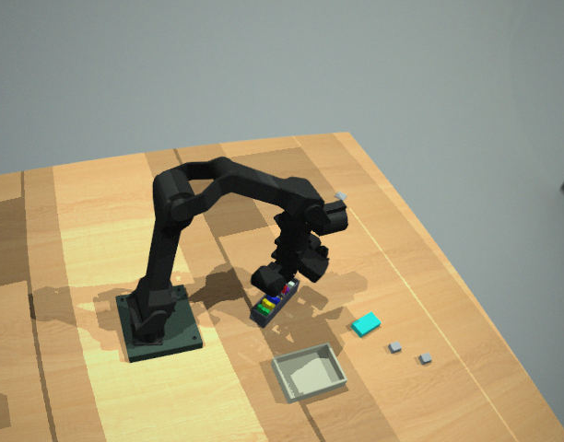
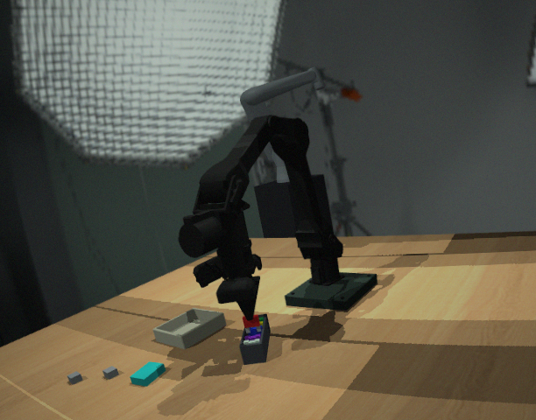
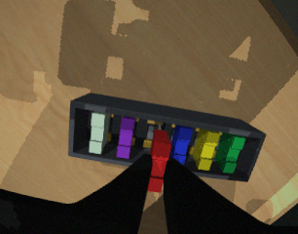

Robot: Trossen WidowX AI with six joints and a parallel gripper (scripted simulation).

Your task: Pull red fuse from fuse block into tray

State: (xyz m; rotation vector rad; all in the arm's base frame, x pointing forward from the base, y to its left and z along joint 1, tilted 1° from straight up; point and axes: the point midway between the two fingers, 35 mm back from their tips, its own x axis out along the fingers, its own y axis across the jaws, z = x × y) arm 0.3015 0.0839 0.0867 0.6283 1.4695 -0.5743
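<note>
My gripper [image 3: 157,163] [image 2: 249,316] [image 1: 286,284] is shut on the red fuse [image 3: 160,156] [image 2: 250,321] [image 1: 285,288]. The fuse is lifted partly above the dark fuse block [image 3: 82,109] [image 2: 256,353] [image 1: 259,319], its top standing higher than the others. In the block the white fuse [image 3: 97,133], purple fuse [image 3: 125,138], blue fuse [image 3: 182,144], yellow fuse [image 3: 206,150] and green fuse [image 3: 231,154] sit in a row beside it. The grey tray [image 1: 286,378] [image 2: 171,336] lies empty on the table a short way from the block.
A teal block [image 1: 366,323] [image 2: 146,373] and two small grey cubes [image 1: 394,347] [image 1: 425,358] [image 2: 110,372] [image 2: 74,376] lie beyond the tray. Another small grey piece [image 1: 340,195] lies near the table's far edge. The arm's base plate [image 1: 177,332] [image 2: 331,296] stands behind the block.
</note>
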